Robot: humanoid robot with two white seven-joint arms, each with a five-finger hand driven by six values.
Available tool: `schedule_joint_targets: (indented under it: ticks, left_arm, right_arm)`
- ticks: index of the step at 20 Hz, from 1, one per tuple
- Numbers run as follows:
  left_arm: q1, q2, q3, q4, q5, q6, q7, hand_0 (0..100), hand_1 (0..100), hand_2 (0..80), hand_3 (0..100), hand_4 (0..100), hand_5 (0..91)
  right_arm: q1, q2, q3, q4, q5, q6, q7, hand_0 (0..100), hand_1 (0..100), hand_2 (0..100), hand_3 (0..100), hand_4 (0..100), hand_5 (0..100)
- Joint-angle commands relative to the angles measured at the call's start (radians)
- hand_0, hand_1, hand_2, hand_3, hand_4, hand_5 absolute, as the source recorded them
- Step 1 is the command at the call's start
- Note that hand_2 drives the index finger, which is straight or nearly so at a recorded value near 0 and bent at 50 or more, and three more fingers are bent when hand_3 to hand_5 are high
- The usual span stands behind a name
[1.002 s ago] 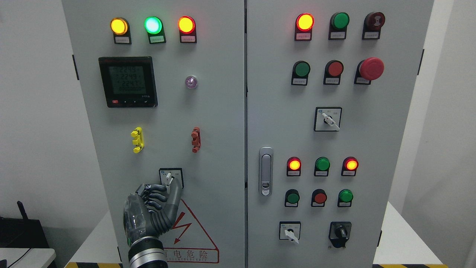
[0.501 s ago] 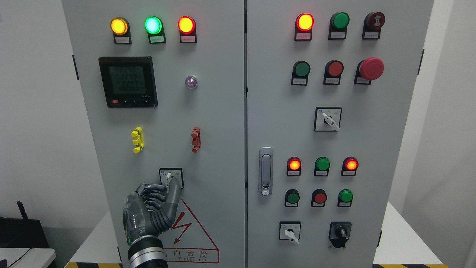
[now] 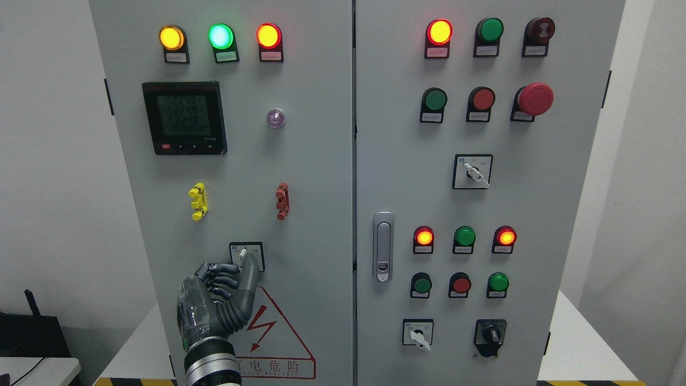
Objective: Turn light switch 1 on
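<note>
I'm working the left hand (image 3: 217, 300) at the lower part of the left cabinet door (image 3: 316, 214), and it's pinching the rotary selector switch (image 3: 246, 256): thumb up along the right of the white lever, the other fingers curled in from the left. By my reading we're mid-turn. The grip is made, but the lever is only leaning a little right of upright, so most of the twist is left to do. The switch itself is showing as a small black-framed square plate with a slim white lever, just above the red warning triangle (image 3: 278, 343). The right arm isn't showing.
</note>
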Motion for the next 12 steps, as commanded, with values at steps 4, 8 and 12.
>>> schedule_joint_targets:
  ticks: [4, 8, 12]
  left_arm:
    - [-0.001, 0.000, 0.001, 0.007, 0.000, 0.001, -0.002, 21, 44, 56.1, 78, 84, 76.9]
    - [-0.001, 0.000, -0.001, 0.007, 0.000, 0.001, -0.002, 21, 44, 56.8, 79, 84, 77.0]
    - [-0.007, 0.000, -0.001, 0.007, 0.000, 0.007, -0.002, 22, 44, 57.2, 79, 84, 77.2]
  right_arm:
    - [0.000, 0.000, 0.020, 0.000, -0.026, 0.001, 0.001, 12, 39, 0, 0, 0, 0]
    - [0.000, 0.000, 0.020, 0.000, -0.026, 0.001, 0.001, 12, 39, 0, 0, 0, 0]
    - [0.000, 0.000, 0.020, 0.000, -0.026, 0.001, 0.001, 12, 39, 0, 0, 0, 0]
